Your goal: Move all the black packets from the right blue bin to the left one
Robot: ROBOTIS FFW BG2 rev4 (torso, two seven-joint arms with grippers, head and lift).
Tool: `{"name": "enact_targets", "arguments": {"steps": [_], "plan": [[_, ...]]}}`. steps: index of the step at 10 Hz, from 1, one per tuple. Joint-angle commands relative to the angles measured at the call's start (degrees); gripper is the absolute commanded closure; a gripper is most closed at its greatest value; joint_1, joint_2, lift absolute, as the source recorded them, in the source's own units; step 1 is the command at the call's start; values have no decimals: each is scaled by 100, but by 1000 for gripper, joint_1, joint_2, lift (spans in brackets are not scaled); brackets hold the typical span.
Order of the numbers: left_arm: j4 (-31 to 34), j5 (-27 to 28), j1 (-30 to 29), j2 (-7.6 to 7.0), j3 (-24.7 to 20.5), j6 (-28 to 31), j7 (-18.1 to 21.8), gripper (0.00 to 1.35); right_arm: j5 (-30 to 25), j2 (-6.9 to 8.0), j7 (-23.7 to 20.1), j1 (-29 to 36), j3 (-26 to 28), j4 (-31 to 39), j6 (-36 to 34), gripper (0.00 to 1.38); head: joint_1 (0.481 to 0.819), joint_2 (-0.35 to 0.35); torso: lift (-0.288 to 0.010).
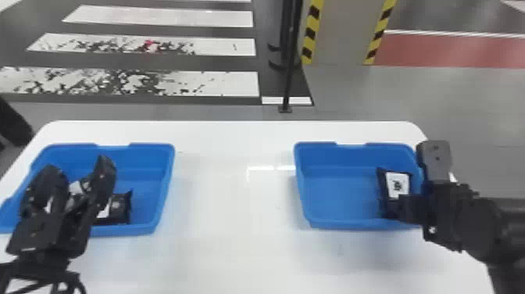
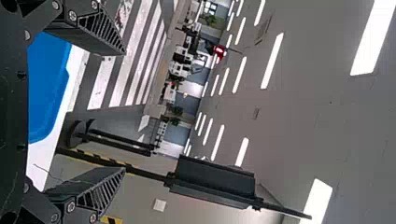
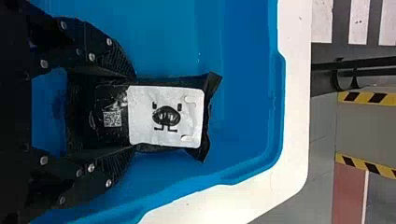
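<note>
At the right bin (image 1: 336,224), my right gripper (image 1: 414,209) reaches in over its right side. In the right wrist view, that gripper (image 3: 134,112) is closing on a black packet (image 3: 166,116), one finger against each long side, its white label facing the camera. The same packet (image 1: 397,183) shows in the head view by the bin's right wall. My left gripper (image 1: 78,168) hangs open over the left bin (image 1: 162,187), partly hiding black packets (image 1: 121,207) inside. The left wrist view shows that gripper (image 2: 123,112) with nothing between its fingers.
Both bins stand on a white table (image 1: 230,219), with a wide stretch of tabletop between them. Beyond the far edge, a black post (image 1: 289,78) stands on the floor near a pillar with yellow-black stripes (image 1: 340,31).
</note>
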State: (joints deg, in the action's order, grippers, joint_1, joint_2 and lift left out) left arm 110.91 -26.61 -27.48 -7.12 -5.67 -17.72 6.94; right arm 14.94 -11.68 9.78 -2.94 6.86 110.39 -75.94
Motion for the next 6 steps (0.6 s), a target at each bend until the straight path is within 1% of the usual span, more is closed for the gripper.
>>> {"name": "enact_targets", "arguments": {"steps": [1,3,4,5,6], "plan": [[-3,-1,-8,0,7,0,0,182,220,-1,-161,83,0,49,380,1170,695,-52,-168],[-3,-1,-8,9,18,-42,0,186,574,-10,-785,223,23,-106,1477,1170,695,-15,-168],[-3,-35,-22,18,41,-141,0,186,802,-10,-1075,378,80,-49,1885,1170,695,6,-168],[-3,-81,-36,18,76,-267,0,183,1065,-10,-1400,603,125,190,2208,1170,695,16,-168],[-3,-149,-36,18,110,-281,0,186,1282,-10,-1681,800,125,598,2419,1170,695,36,-168]]}}
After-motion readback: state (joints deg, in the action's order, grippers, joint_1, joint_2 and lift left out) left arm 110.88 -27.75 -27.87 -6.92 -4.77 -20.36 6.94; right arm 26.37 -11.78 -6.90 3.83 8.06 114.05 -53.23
